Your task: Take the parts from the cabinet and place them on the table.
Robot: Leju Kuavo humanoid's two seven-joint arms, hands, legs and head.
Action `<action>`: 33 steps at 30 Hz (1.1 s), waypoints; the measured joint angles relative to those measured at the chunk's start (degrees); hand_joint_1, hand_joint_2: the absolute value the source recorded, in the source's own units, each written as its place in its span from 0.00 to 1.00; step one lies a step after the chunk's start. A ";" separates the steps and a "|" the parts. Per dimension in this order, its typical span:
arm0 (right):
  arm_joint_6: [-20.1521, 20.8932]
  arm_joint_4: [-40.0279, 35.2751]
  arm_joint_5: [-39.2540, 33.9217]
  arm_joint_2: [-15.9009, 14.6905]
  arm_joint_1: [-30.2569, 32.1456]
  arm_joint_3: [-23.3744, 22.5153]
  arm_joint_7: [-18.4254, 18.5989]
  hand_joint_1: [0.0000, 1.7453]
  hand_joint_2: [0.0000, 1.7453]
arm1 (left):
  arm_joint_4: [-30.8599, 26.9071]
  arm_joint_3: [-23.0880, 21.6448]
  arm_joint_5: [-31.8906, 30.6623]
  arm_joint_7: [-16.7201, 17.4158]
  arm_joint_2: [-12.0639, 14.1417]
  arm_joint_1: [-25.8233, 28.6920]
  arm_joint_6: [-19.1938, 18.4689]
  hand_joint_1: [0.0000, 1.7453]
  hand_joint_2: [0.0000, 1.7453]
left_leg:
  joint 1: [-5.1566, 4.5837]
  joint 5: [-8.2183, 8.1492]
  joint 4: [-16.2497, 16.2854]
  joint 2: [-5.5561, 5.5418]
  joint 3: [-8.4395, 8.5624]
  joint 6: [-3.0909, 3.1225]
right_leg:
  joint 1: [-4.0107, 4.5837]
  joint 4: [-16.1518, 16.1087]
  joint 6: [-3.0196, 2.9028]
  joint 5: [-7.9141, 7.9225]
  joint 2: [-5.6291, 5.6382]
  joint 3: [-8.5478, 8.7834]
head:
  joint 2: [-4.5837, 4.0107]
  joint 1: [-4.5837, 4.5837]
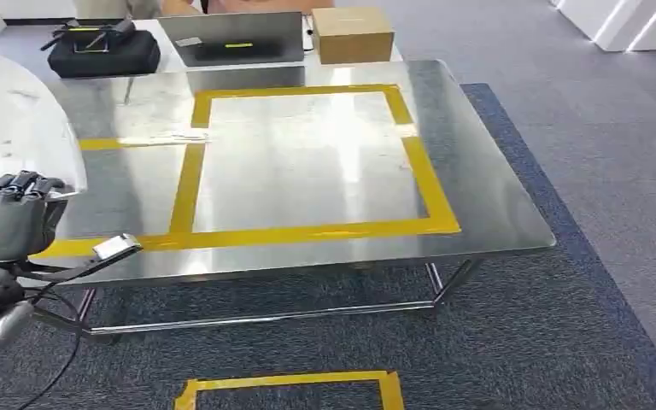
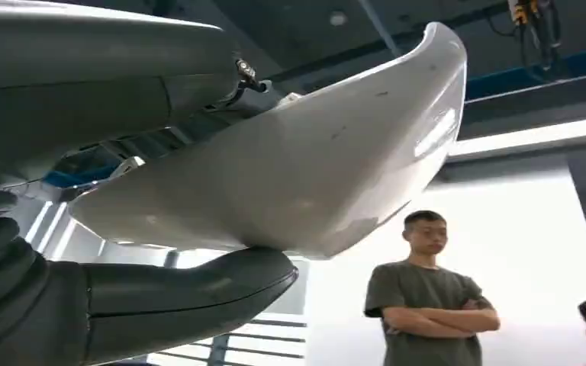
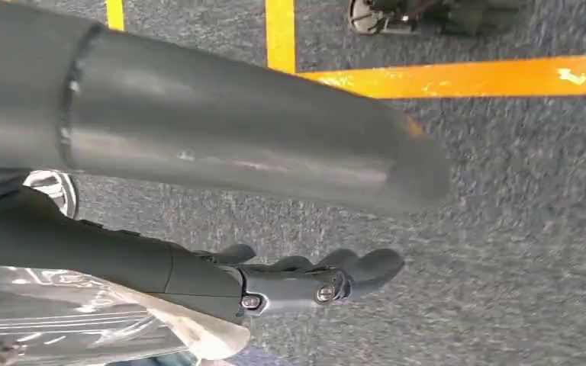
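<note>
My left hand [image 1: 8,218] grips one white curved part [image 2: 305,175] beside the steel table [image 1: 495,213]. My right hand [image 3: 305,282] hangs over the carpet, fingers fairly straight, holding nothing. One cardboard box [image 1: 352,34] and one black bag [image 1: 102,51] stand beyond the table.

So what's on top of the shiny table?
On the metal table there are yellow tape lines making a rectangle. On a white desk beyond the table sit a black bag, a laptop and a cardboard box. The white part in the left hand covers one corner.

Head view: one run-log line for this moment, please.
phase: carry to table | left hand: holds white part | right hand: hanging over carpet, empty | table: no part on it
</note>
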 joint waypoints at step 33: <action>1.42 0.55 -0.83 -0.20 0.31 -1.11 -0.39 0.00 0.00 | 0.72 -0.31 -0.53 -0.22 -0.61 -1.94 -1.05 1.00 1.00 | -0.81 -0.41 -0.62 -4.39 1.14 0.90 | 0.93 0.95 -2.02 2.29 7.09 -3.56 | 0.00 0.35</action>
